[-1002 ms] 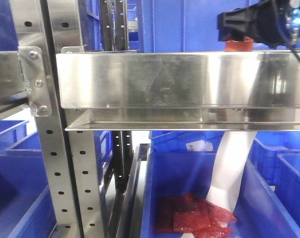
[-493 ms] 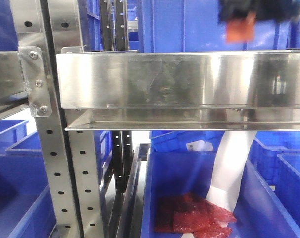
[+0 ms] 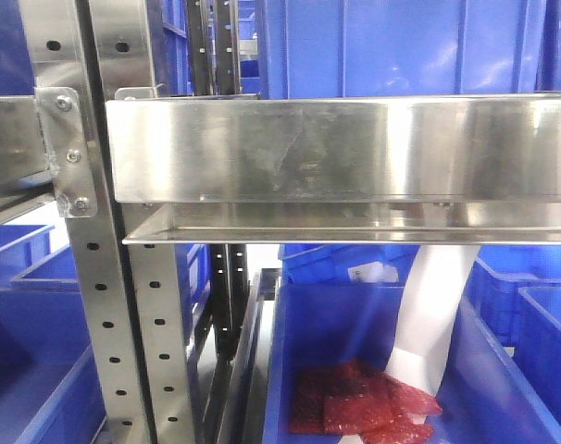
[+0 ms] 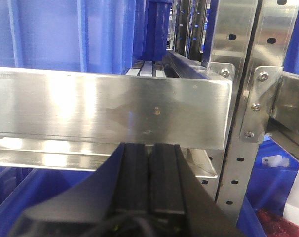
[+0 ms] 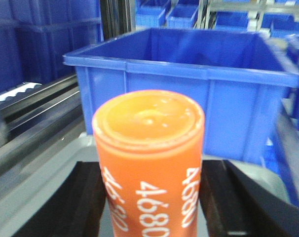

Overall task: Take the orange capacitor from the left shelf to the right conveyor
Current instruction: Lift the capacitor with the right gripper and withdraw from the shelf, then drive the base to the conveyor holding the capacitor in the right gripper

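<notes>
Right fingers (image 5: pixel 83 202) clench the small orange 4680-printed cylinder capacitor (image 5: pixel 148 148); left fingers (image 4: pixel 134 173) are clenched empty. Swinging fast could slip it loose.

Your front view faces the left shelf (image 3: pixel 336 148) lip head-on, close in, your left wrist view looks past the left gripper (image 4: pixel 149 148) at the lip of the next shelf, across the posts, your right wrist view sits tight behind the orange capacitor (image 5: pixel 148 163), facing a blue bin (image 5: pixel 189 94)
</notes>
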Controlling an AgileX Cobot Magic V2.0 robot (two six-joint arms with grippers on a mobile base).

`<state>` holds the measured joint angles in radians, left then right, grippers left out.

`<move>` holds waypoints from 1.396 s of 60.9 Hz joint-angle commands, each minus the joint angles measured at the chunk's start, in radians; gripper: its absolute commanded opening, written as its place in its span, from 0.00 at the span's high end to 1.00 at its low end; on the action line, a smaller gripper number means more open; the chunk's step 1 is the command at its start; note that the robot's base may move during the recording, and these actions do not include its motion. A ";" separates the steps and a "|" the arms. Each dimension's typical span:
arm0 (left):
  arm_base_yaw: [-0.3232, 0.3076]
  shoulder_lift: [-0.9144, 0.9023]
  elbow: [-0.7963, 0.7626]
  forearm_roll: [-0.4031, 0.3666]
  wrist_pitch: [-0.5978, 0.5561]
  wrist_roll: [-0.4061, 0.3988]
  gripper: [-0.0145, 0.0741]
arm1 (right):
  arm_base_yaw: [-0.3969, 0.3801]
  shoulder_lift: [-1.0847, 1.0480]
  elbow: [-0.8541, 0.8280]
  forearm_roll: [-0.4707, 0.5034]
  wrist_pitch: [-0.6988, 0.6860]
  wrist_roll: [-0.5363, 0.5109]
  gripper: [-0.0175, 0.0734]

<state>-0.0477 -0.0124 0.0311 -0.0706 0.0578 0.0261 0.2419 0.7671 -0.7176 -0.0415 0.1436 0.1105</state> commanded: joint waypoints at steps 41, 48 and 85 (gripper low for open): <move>0.001 -0.013 -0.005 -0.003 -0.090 -0.002 0.98 | -0.006 -0.659 0.156 -0.008 0.336 -0.008 0.76; 0.001 -0.013 -0.005 -0.003 -0.090 -0.002 0.98 | -0.006 -0.664 0.156 -0.008 0.336 -0.008 0.76; 0.001 -0.013 -0.005 -0.003 -0.090 -0.002 0.98 | -0.006 -0.664 0.156 -0.008 0.336 -0.008 0.76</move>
<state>-0.0477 -0.0124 0.0311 -0.0706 0.0578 0.0261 0.2419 0.0899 -0.5329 -0.0415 0.5659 0.1105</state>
